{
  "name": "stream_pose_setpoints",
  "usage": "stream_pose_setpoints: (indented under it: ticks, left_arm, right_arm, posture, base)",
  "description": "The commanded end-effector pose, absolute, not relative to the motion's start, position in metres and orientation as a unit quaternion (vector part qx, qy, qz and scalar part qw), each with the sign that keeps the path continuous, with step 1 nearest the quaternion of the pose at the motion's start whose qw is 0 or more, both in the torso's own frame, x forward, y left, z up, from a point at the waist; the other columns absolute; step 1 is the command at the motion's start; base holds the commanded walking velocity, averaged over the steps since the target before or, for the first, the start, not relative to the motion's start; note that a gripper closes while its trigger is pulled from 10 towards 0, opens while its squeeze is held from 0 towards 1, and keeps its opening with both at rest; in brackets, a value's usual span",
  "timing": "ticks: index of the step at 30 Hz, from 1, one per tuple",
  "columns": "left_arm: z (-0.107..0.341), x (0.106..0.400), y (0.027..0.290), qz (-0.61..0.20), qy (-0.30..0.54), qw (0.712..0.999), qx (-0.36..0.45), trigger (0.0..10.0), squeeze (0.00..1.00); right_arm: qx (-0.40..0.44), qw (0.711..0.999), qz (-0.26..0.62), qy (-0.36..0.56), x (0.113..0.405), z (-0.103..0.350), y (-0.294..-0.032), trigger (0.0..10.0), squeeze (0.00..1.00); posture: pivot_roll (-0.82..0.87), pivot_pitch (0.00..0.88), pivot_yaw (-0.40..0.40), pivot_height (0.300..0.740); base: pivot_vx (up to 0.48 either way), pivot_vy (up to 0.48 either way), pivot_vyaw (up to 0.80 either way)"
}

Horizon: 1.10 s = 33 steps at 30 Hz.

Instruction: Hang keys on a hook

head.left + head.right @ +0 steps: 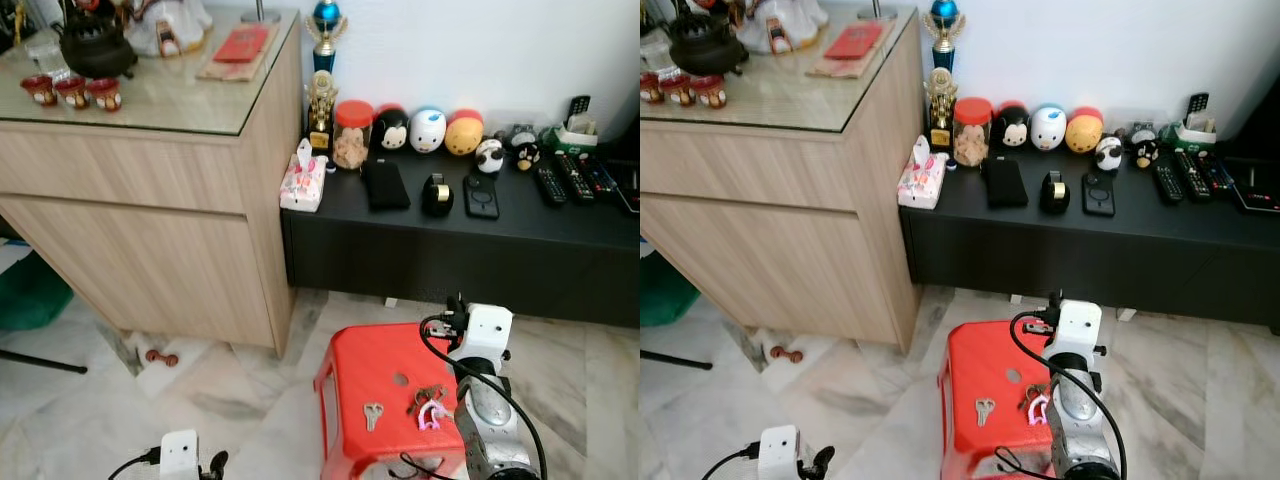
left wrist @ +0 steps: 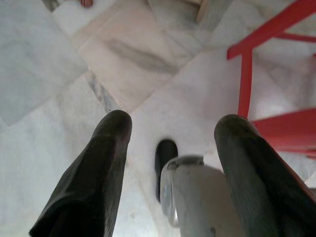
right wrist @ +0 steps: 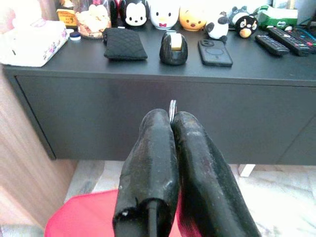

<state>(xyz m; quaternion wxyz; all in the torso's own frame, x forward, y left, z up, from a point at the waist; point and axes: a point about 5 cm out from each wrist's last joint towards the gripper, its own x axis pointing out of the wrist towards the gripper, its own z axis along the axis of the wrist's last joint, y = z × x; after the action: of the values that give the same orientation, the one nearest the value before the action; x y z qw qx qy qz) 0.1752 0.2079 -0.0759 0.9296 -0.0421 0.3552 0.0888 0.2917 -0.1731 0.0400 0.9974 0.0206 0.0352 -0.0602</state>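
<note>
Keys (image 1: 428, 402): a bunch with a pink loop lay on the red stool, near its right edge, right under the right arm's wrist; whether it touched the bunch could not be told from the head views.
Ring (image 3: 172, 107): a thin metal ring stuck up between the tips of the right hand's fingers in the right wrist view.
Single key (image 1: 372, 413): lay flat on the stool, apart from the bunch, to its left.
Stool (image 1: 360, 360): red plastic, on the marble floor (image 1: 230, 400) before the black shelf.
Right hand (image 3: 170, 118): fingers pressed together, pinching the ring; it pointed toward the front of the black shelf.
Left hand (image 2: 170, 131): fingers spread wide, holding nothing, hanging low over the floor beside a red stool leg (image 2: 245, 84).
Black shelf (image 1: 520, 225): low, against the white wall, right of the cabinet.
On the shelf: a tissue box (image 1: 303, 182), a black pouch (image 1: 384, 185), a tape dispenser (image 1: 437, 195), a phone (image 1: 481, 196), a red-lidded jar (image 1: 352, 134), a row of round toy heads (image 1: 427, 130) and remotes (image 1: 568, 178).
Cabinet (image 1: 140, 230): pale wood with a glass tabletop, carrying a dark teapot (image 1: 95, 45), three small red cups (image 1: 72, 92) and a red booklet (image 1: 241, 44).
Trophies (image 1: 324, 70): two stood in the corner between cabinet and shelf.
</note>
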Motion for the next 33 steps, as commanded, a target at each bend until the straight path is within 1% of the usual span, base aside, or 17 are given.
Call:
stream_pose_setpoints:
  ticks: [1, 17, 33]
  left_arm:
    - [-0.0833, 0.1621, 0.2075, 0.095, 0.383, 0.918, -0.046, 10.0, 0.0]
    - [-0.0847, 0.1607, 0.2068, 0.092, 0.391, 0.915, -0.046, 10.0, 0.0]
    - [-0.087, 0.1565, 0.2062, 0.089, 0.4, 0.911, -0.05, 10.0, 0.0]
  right_arm:
    - [0.019, 0.997, -0.061, 0.036, 0.2923, 0.0398, -0.1737, 10.0, 0.0]
    - [0.02, 0.997, -0.063, 0.037, 0.2941, 0.0403, -0.1721, 10.0, 0.0]
    - [0.02, 0.997, -0.067, 0.034, 0.2945, 0.0405, -0.174, 10.0, 0.0]
  posture:
    - [0.09, 0.09, -0.022, 0.74]
    - [0.09, 0.099, -0.011, 0.74]
    - [0.09, 0.049, -0.014, 0.74]
  base:
    - [-0.304, 0.0, 0.0]
    - [-0.304, 0.0, 0.0]
    - [-0.301, 0.0, 0.0]
